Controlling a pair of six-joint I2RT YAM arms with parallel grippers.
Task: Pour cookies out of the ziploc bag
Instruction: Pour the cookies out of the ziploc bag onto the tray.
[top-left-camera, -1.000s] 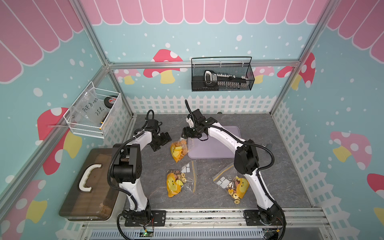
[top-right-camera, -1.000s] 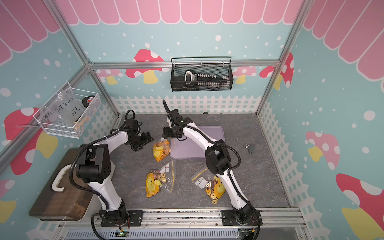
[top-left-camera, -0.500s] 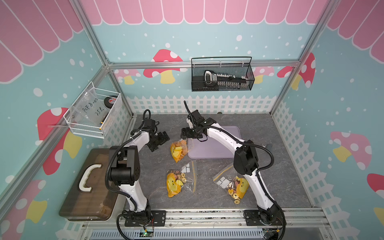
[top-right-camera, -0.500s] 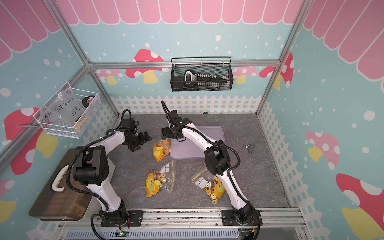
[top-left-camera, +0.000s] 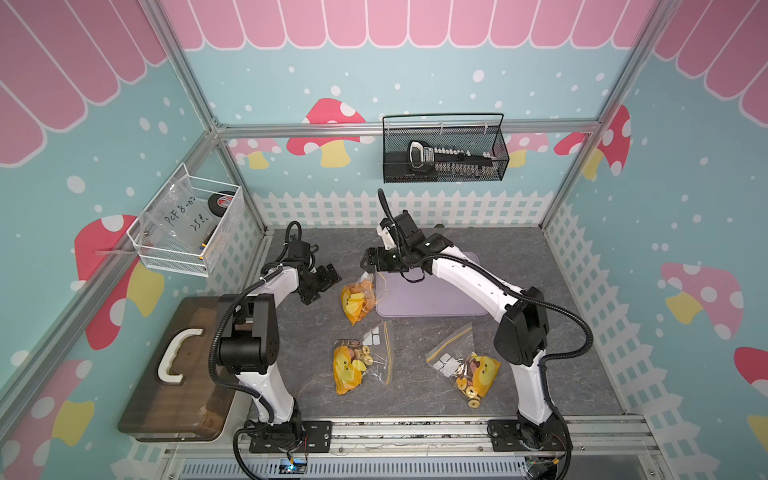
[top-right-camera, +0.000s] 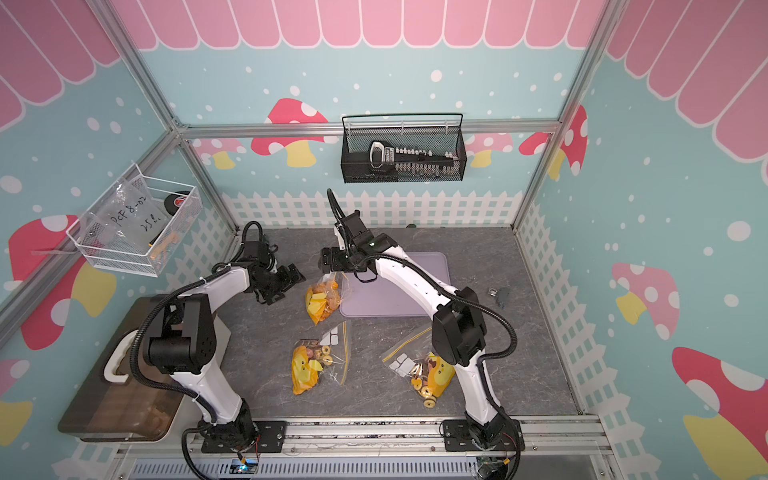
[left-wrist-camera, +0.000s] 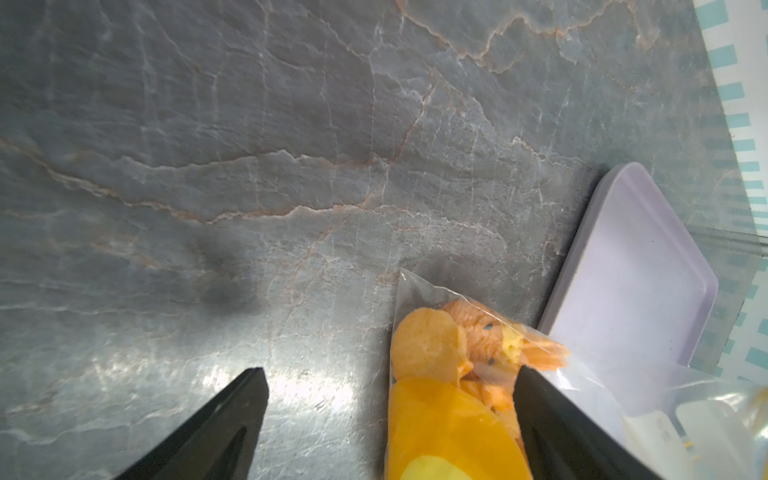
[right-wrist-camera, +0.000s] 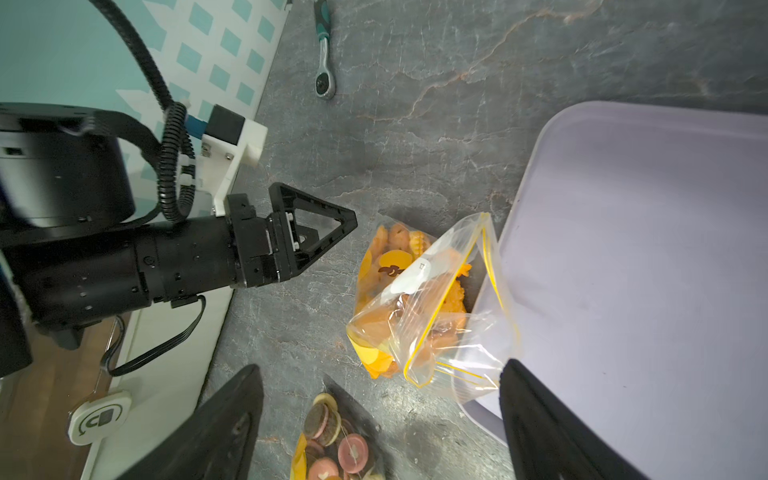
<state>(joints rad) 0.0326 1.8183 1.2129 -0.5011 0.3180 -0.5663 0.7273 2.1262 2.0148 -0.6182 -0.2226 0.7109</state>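
Note:
A clear ziploc bag (top-left-camera: 357, 298) (top-right-camera: 322, 300) of orange-golden cookies (right-wrist-camera: 399, 245) lies on the grey table against the left edge of the lilac tray (top-left-camera: 440, 297). Its yellow-striped mouth (right-wrist-camera: 453, 332) gapes open over the tray's rim. My right gripper (top-left-camera: 368, 266) (right-wrist-camera: 381, 368) hovers above the bag's far end, open and holding nothing. My left gripper (top-left-camera: 328, 277) (left-wrist-camera: 390, 374) is just left of the bag, open. In the left wrist view the bag (left-wrist-camera: 449, 395) lies loose beside one finger (left-wrist-camera: 552, 415), ungripped.
Two more cookie bags lie nearer the front, one in the middle (top-left-camera: 357, 365) with brown and pink rings (right-wrist-camera: 332, 428), one at right (top-left-camera: 469, 370). A wooden box with a white handle (top-left-camera: 178, 361) stands at left. A ratchet wrench (right-wrist-camera: 323, 62) lies by the back fence.
The right gripper's jaws stand wider than a second ago and it has risen. The left arm has shifted a little. The bag lies where it was.

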